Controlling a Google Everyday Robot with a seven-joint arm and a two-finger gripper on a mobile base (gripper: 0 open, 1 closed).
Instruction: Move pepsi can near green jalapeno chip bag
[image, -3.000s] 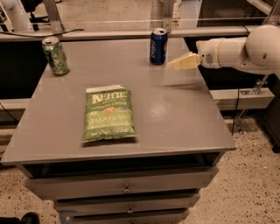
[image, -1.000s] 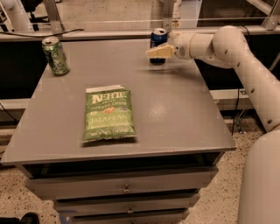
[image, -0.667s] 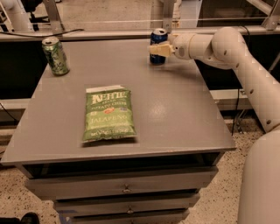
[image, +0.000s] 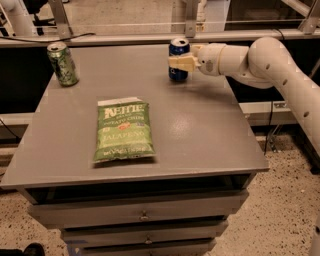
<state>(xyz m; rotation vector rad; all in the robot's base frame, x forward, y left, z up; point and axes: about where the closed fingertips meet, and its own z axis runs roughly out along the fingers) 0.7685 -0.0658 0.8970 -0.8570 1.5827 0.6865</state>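
Grasp step: cream two-finger claw (image: 178, 62) pinches small dark-blue pepsi can (image: 178, 49) at grey tabletop's (image: 210, 130) far edge; next likely a lift and carry toward flat green jalapeno chip bag (image: 123, 131).

The cream gripper (image: 178, 61) is at the small dark blue pepsi can (image: 178, 74), at 1 o'clock on the grey counter (image: 205, 135). The flat green jalapeno chip bag (image: 123, 131) lies at 7 o'clock from the can.
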